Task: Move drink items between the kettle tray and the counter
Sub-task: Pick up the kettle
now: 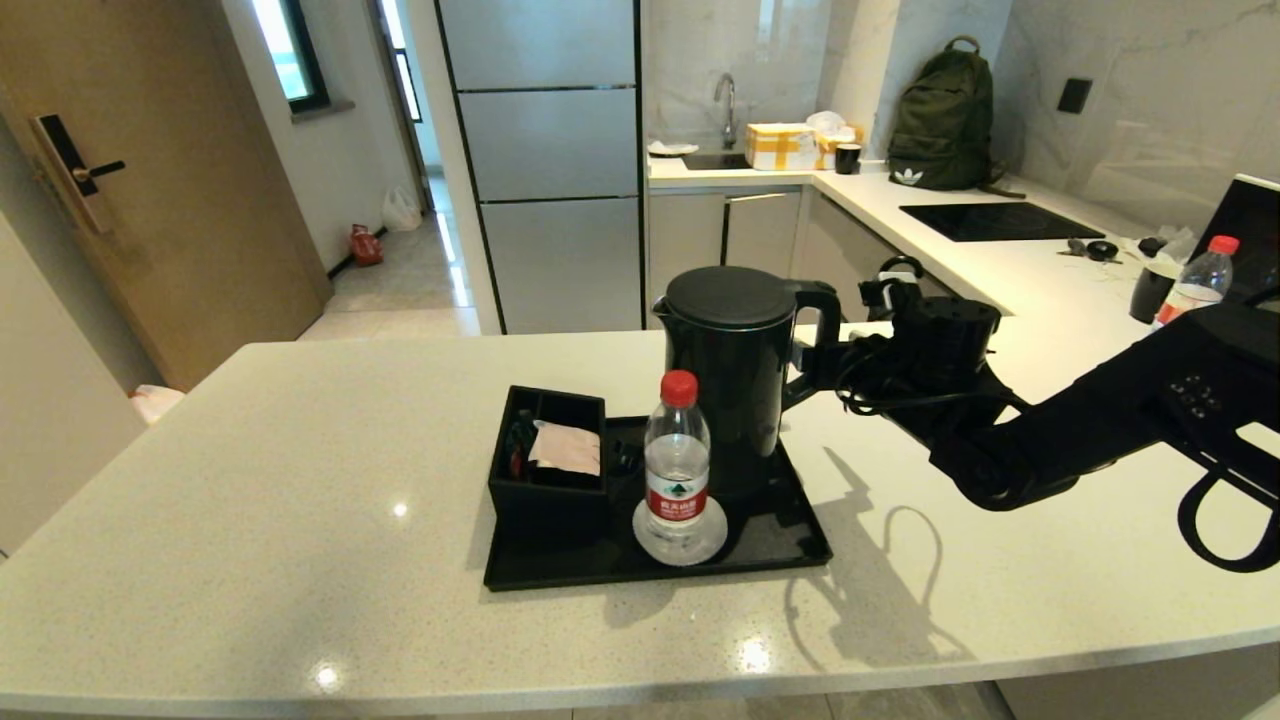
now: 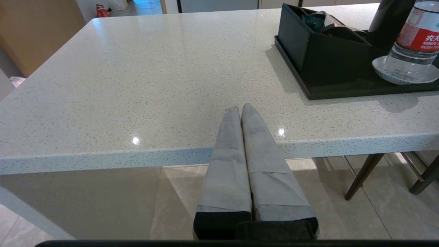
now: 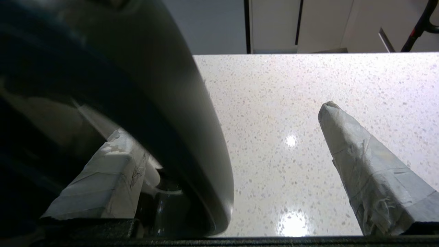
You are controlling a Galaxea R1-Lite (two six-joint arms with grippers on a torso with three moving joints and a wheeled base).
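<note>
The tall black kettle point(image 1: 735, 380) stands at the back of the black kettle tray point(image 1: 780, 545) on the pale speckled counter point(image 1: 300, 480). My right gripper point(image 1: 812, 372) reaches in from the right at the kettle's loop handle point(image 1: 825, 320). In the right wrist view the gripper point(image 3: 222, 123) is open, and the handle point(image 3: 164, 103) passes between its two taped fingers point(image 3: 363, 164) without being pinched. The pinkish sachet point(image 1: 566, 447) sits in the small divided box point(image 1: 548, 470) on the tray. My left gripper point(image 2: 241, 109) is shut and empty, parked at the counter's front edge.
A red-capped water bottle point(image 1: 677, 460) on a white saucer stands on the tray just in front of the kettle. A second bottle point(image 1: 1195, 280) and a dark cup stand at the far right. Chair legs point(image 2: 363, 175) show under the counter.
</note>
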